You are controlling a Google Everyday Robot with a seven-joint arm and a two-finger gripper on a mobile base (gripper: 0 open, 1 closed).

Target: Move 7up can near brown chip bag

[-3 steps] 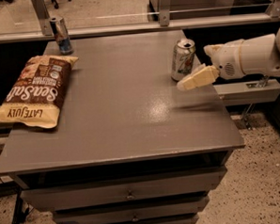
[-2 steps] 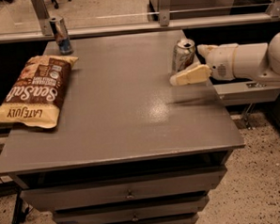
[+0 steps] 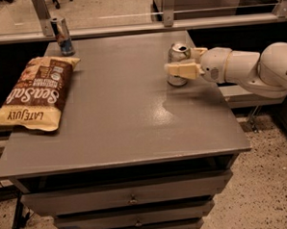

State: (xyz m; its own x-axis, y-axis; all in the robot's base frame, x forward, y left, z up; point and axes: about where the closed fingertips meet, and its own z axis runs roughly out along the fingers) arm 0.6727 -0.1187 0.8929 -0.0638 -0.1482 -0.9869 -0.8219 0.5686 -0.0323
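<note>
Silver 7up can (image 3: 179, 52) at two o'clock sat within the open gripper (image 3: 180, 59), not yet held: seemingly the grasp step. Next called for clamping, then carrying to the brown chip bag (image 3: 36, 93) at nine.

Grey flat-topped drawer cabinet (image 3: 134, 131) sits mid-view, w/ all items on its top. The large brown crinkly chip bag w/ tan ends (image 3: 36, 93) lies flat along the L side, mid-depth, its near corner hanging over the L edge. The slim blue-and-silver can (image 3: 62, 36) stands upright at the back L corner, just behind the bag's far end. The silver-white 7up can w/ green markings (image 3: 178, 50) stands upright at back R, near the R edge and well apart from the bag & the slim can. The cream two-finger gripper (image 3: 181, 61) is at the 7up can, level w/ its side; the arm extends off to the R beyond the cabinet edge. Drawers are stacked under the top at the front. A metal rail runs behind the cabinet.
</note>
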